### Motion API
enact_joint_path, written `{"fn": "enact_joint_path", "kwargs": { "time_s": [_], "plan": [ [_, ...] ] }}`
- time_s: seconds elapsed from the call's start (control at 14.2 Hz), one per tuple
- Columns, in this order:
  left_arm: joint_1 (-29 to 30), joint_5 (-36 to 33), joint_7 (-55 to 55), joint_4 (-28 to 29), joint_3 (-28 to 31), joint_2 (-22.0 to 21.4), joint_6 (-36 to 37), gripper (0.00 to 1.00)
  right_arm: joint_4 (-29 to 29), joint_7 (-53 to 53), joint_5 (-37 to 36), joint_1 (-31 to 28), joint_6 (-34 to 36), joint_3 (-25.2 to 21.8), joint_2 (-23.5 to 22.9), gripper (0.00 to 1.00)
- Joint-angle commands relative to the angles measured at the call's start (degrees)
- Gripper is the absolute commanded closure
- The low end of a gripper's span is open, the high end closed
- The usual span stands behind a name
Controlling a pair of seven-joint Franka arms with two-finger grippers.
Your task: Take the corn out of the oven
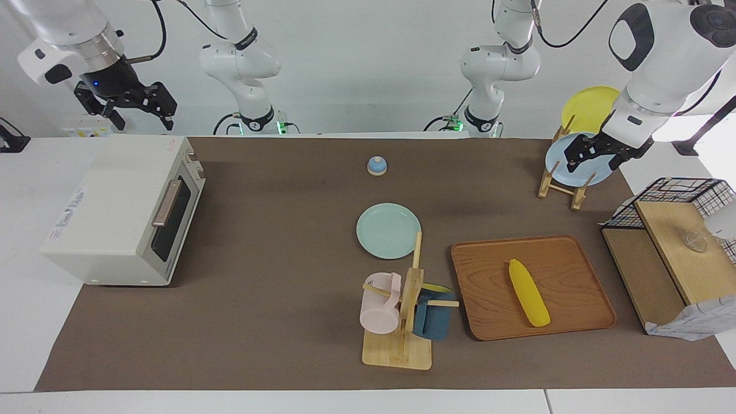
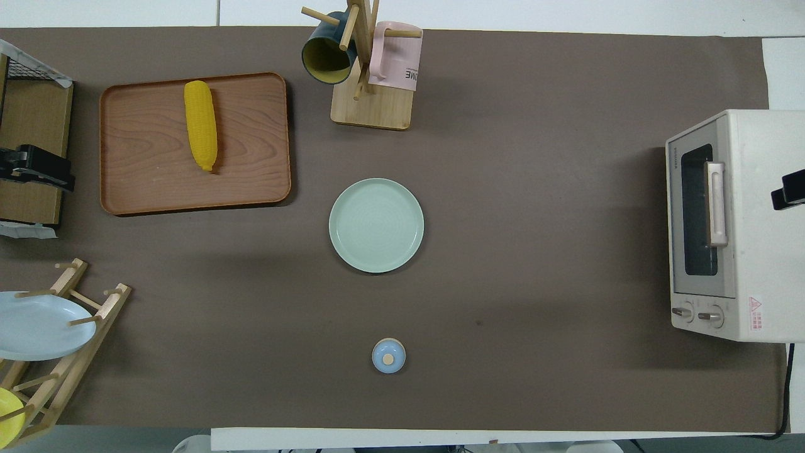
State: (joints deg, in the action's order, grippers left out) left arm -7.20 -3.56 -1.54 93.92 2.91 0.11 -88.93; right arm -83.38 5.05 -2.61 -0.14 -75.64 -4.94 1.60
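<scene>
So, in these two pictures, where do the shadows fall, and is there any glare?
Facing view: the cream-white boxy toaster oven throws a soft shadow onto the brown mat toward the table's middle; bright glare washes out the corner above the black wire basket. Overhead view: light is even, and the bright yellow corn cob casts a faint shadow on the brown wooden tray.

The oven (image 1: 123, 210) door is shut, so nothing can reach inside. The mat (image 1: 276, 241) in front of the door is bare. The corn (image 1: 528, 292) lies open on top of the tray (image 1: 489, 270), with the mug rack (image 1: 402, 310) beside it.
</scene>
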Motion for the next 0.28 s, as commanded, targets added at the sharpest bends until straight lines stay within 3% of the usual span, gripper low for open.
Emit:
{"fn": "enact_joint_path", "kwargs": {
  "time_s": [0.0, 0.21],
  "plan": [
    [-0.1, -0.1, -0.9, -0.5, 0.2, -0.1, 0.9, 0.00, 0.2, -0.7, -0.6, 0.2, 1.0, -0.3, 0.1, 0.00],
    [-0.1, -0.1, -0.9, -0.4, 0.2, -0.2, 0.9, 0.00, -0.3, -0.7, -0.5, 0.1, 1.0, -0.4, 0.2, 0.00]
  ]
}}
